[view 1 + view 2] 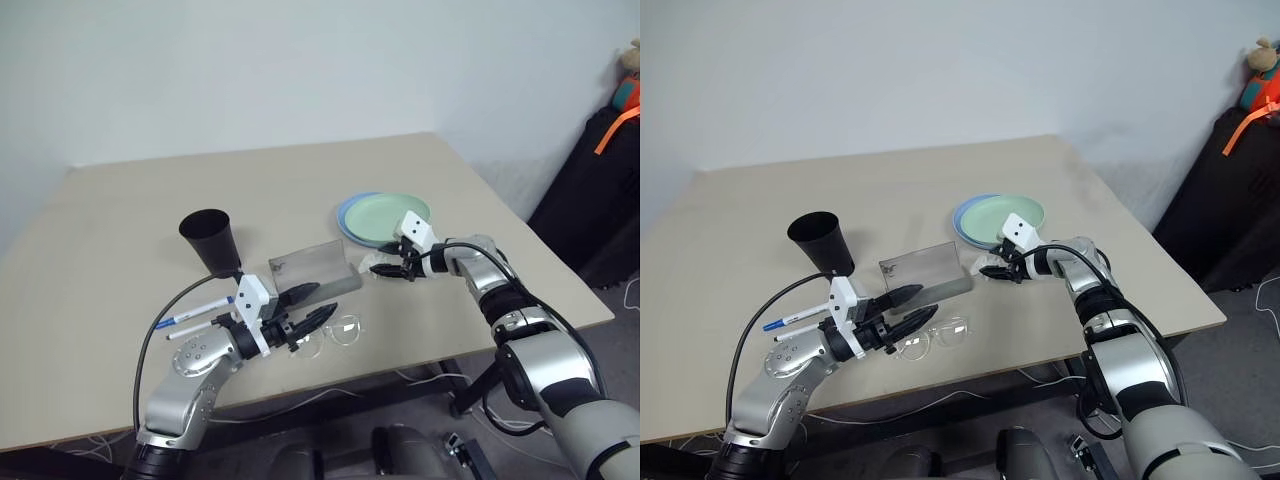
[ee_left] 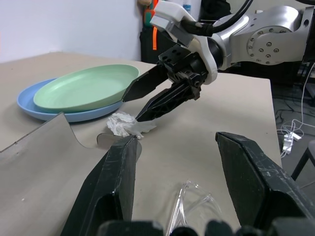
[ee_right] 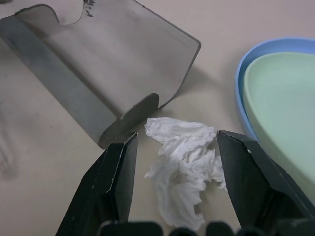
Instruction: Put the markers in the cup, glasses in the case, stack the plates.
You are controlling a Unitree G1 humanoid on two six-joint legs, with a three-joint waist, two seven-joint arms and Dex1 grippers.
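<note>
**Near the frame centre: right jaws straddle a tissue wad**

At centre frame we see the right gripper with jaws apart around a white tissue wad, beside the case with its lid up. Plates sit stacked, green on blue, right of centre. Lower left, the left gripper hovers with jaws apart over the glasses. Markers lie below the cup on the worktop.

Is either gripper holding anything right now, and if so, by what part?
Nothing is held. The right gripper stands open with its fingers on either side of the tissue wad, not closed on it. The left gripper is open over the glasses.
</note>
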